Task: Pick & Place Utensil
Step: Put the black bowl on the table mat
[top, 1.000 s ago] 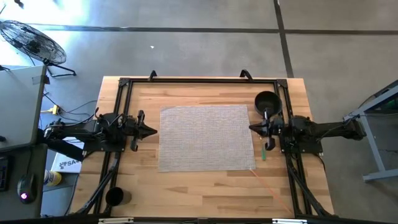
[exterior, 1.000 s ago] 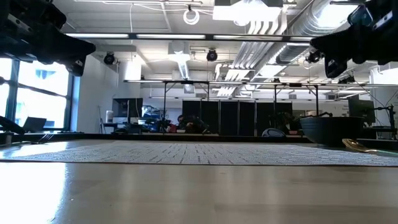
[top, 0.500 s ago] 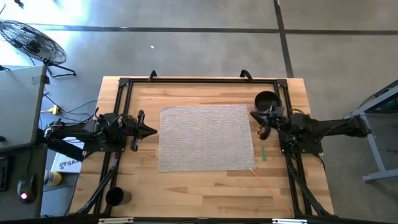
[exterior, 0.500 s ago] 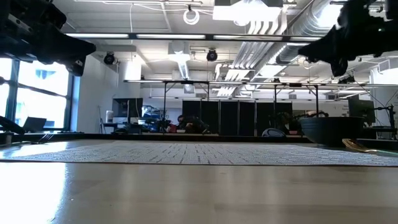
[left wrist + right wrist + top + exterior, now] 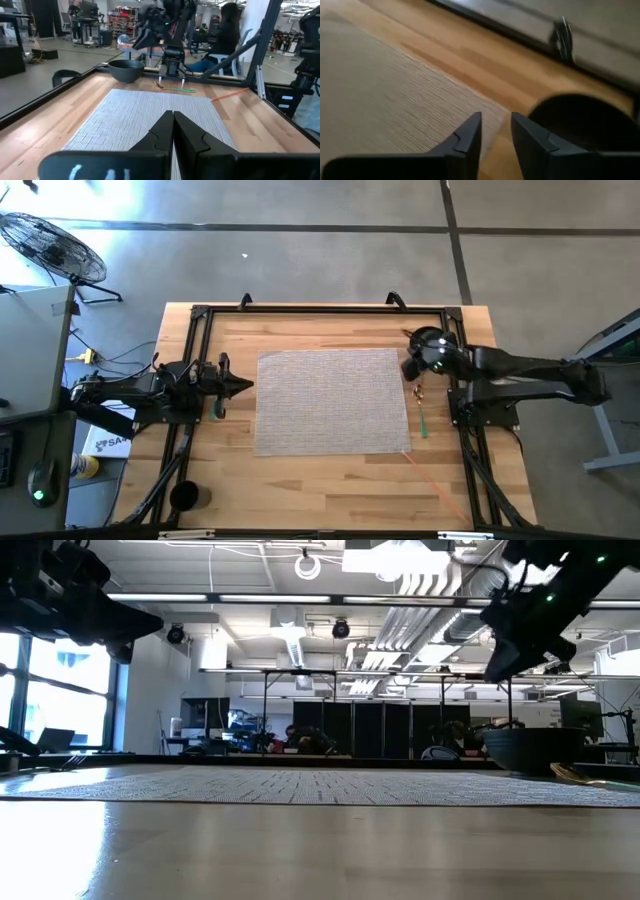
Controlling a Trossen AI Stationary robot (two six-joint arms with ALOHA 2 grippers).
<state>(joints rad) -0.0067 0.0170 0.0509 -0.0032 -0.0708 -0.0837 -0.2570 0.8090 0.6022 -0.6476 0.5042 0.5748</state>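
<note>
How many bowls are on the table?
1. The dark bowl sits on the wood by the placemat's far right corner, partly under the right end effector. Nothing suggests another is hidden.

right hand (image 5: 408,366) swung from utensil (image 5: 422,413) toward bowl (image 5: 428,339).

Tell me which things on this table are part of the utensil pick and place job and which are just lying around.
Part of the job:
green-handled utensil
dark bowl
woven placemat
right gripper, open slightly, above the bowl's edge
left gripper, shut, waiting at the mat's left side

Just lying about:
small black cup at the table's near left corner
orange stick near the mat's corner
</note>
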